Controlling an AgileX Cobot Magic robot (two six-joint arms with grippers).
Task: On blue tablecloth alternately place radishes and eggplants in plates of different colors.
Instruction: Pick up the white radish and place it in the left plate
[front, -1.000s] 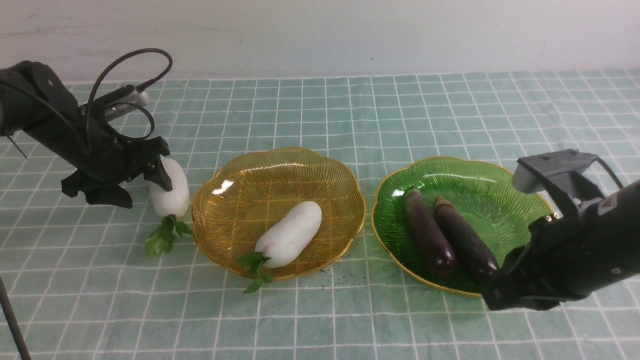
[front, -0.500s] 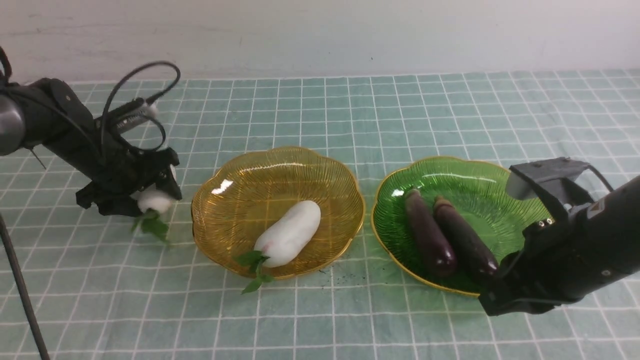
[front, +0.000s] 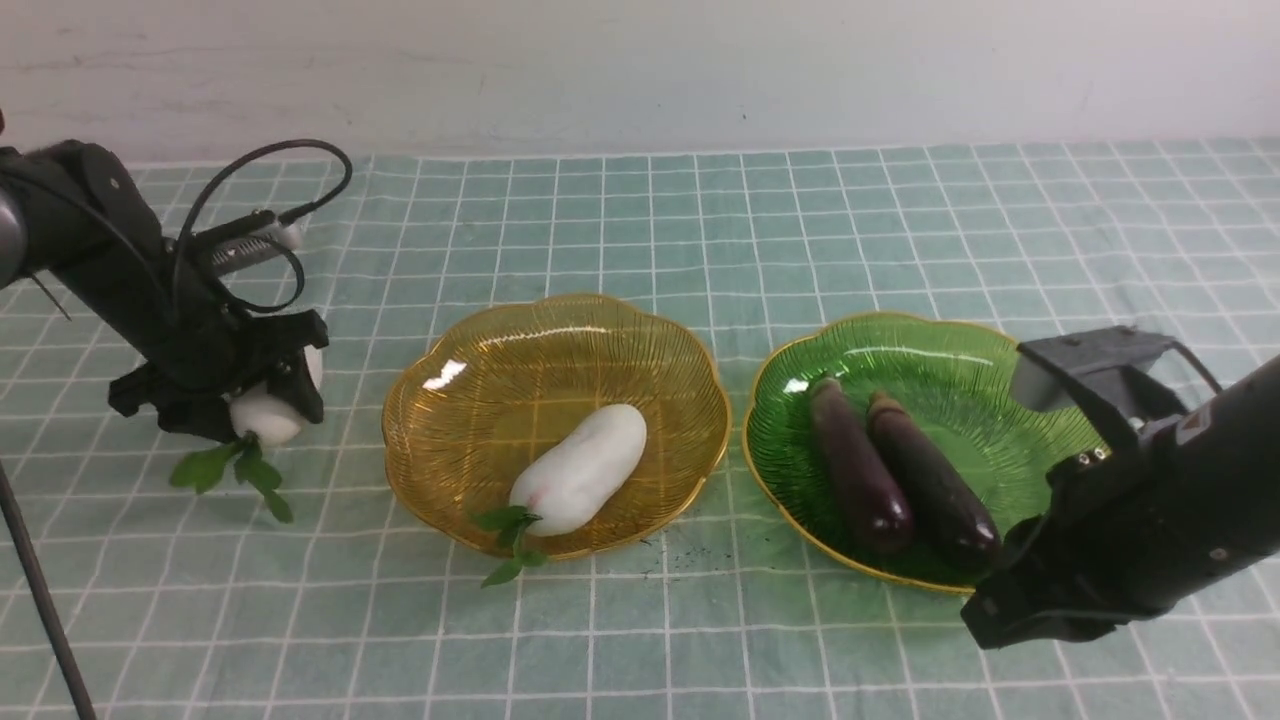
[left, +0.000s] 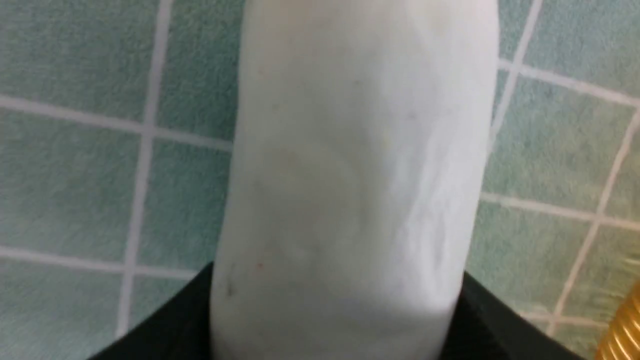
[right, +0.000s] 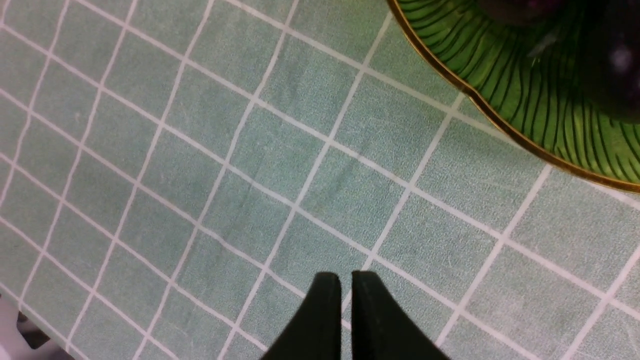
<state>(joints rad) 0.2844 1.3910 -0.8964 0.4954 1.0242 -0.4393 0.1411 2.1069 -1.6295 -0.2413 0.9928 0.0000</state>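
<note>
The left gripper (front: 252, 402) is clamped on a white radish (front: 262, 418), one black finger on each side of its body. In the left wrist view the radish fills the middle of the picture, with the two fingers pressing its flanks at the near end and the checked cloth behind it. The radish's green leaves (front: 225, 470) hang down from its lower end toward the blue tablecloth (front: 700, 220); whether they touch the cloth I cannot tell. This radish is held to the left of the amber plate (front: 640, 330), apart from its rim and outside it. A thin black cable (front: 250, 165) loops above the left arm.

The amber plate sits on the cloth near the middle, and a second radish (front: 585, 468) lies inside it, slanted, with its leaves spilling over the near rim onto the cloth.

Just right of the amber plate stands the green plate (front: 960, 350), the two rims close but not touching. Two eggplants (front: 860, 470) lie side by side in it, touching along their length, stem ends pointing away from the robot.

The right gripper (front: 990, 615) hangs low over the cloth just beside the near right rim of the green plate. Its fingers (right: 325, 310) are pressed almost together, with only a thin slit between them and nothing held.
</note>
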